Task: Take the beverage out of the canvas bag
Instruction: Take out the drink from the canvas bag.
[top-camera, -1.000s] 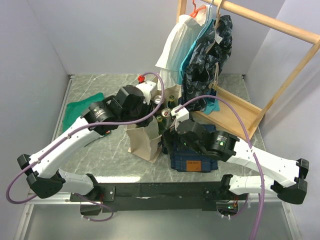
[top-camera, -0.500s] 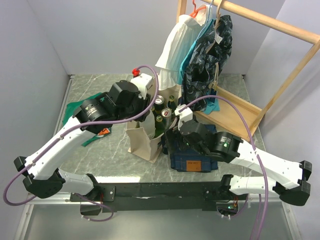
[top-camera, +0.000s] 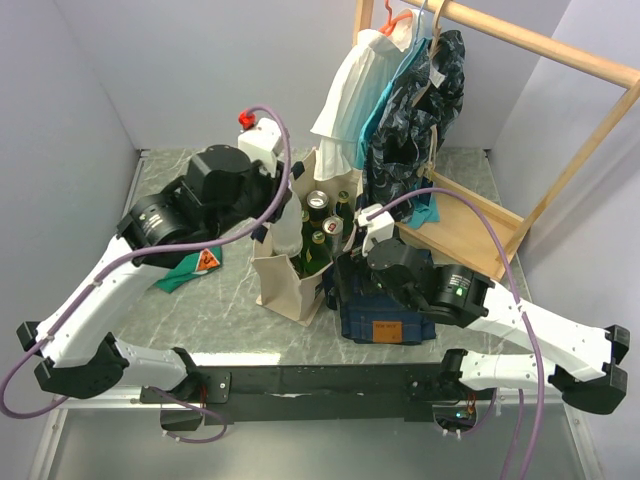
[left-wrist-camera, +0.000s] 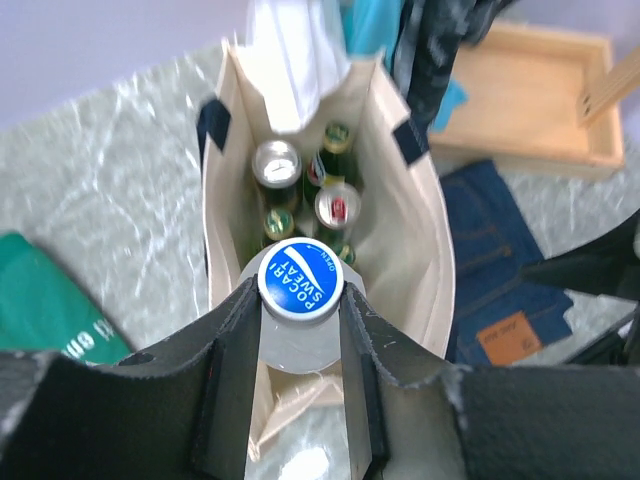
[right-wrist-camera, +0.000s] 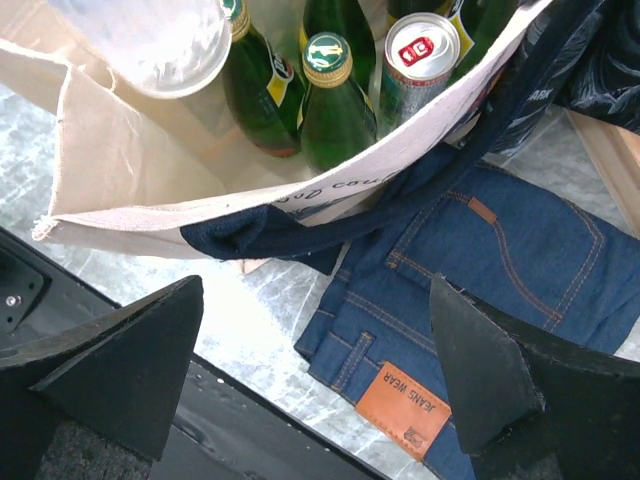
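One bottle (left-wrist-camera: 300, 281), centre frame, clamped upright in my left gripper (left-wrist-camera: 298, 340) to clear the canvas bag (left-wrist-camera: 402, 232); right gripper (right-wrist-camera: 315, 292) jaws apart.

The top camera looks down from behind onto the whole table (top-camera: 230, 320). Both wrist cameras hang close above the canvas bag (left-wrist-camera: 400, 230), sharing its bottles (right-wrist-camera: 335, 100).

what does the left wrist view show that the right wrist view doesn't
Only left wrist: the blue cap of the bottle pinched in the left end effector, plus the green cloth and wooden tray. Only right wrist: the bottle's clear base. Both: the bag, green bottles, can and jeans.
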